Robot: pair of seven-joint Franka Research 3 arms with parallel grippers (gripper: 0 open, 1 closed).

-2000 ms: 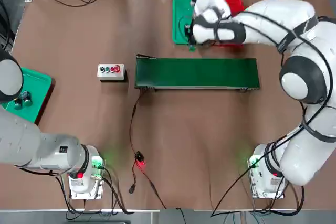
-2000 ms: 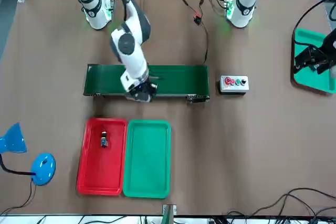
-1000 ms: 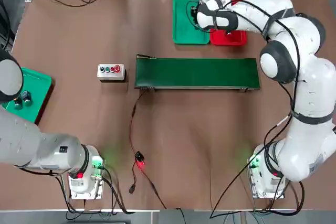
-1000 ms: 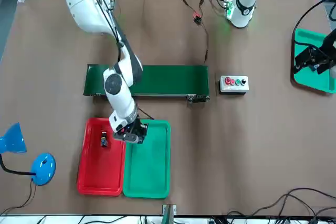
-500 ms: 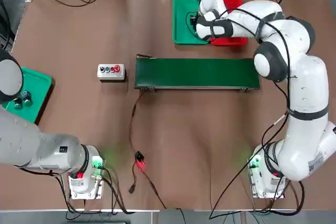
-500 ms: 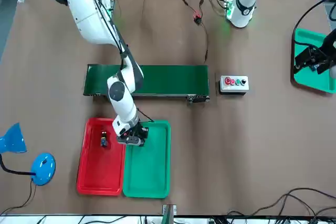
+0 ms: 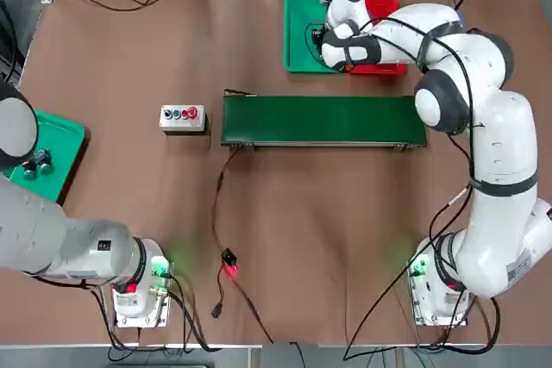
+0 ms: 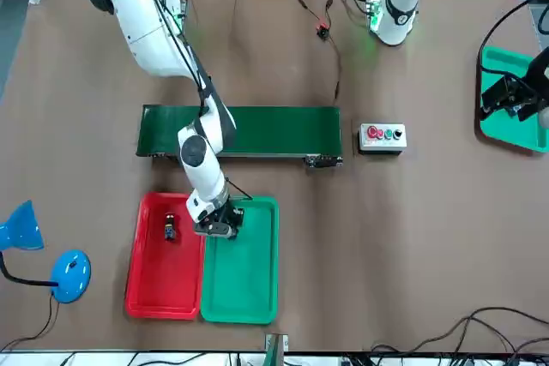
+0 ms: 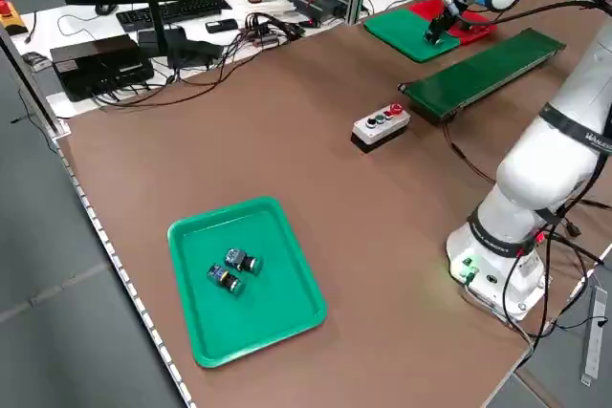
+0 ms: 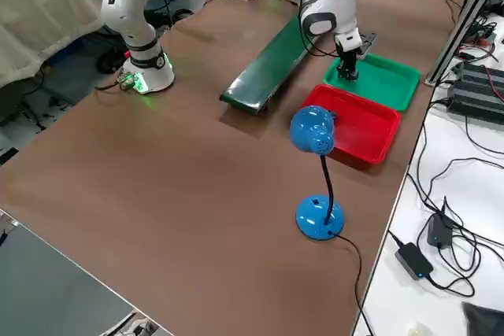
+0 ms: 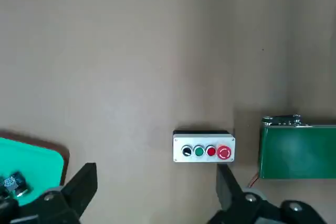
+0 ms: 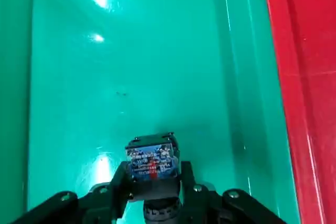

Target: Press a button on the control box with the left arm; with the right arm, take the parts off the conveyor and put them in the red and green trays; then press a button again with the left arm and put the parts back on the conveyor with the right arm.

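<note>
Green plastic lies under my pincer, the right gripper [image 12: 156,174], which is down at the green tray [image 8: 240,297], beyond the conveyor [image 7: 323,121] as seen from my base. My fingers are clenched on one small part [image 12: 152,161], one finger at each side of its dark body with the printed label. It is at the green tray too, but I cannot tell whether it touches the floor of the tray, nor what colour its cap is.

Also beyond the conveyor, just beside the green tray on my right, is the red tray [image 8: 159,289]. A second part [image 8: 170,229] lies inside it, nearer the conveyor than the tray's far edge. The belt of the conveyor carries nothing that I can see. To the conveyor's left, near its end, sits the control box [image 7: 183,115] with its row of four buttons.

Well apart from the conveyor, farther left than the box, is the side tray [image 9: 268,293], with two small dark pieces [image 9: 225,279] lying close together in it. The left gripper [image 11: 157,182] hangs on that same side of the conveyor, by the side tray, its fingers spread wide with nothing between them. A blue lamp [image 10: 315,127] stands beyond the conveyor, to the right of the red tray.
</note>
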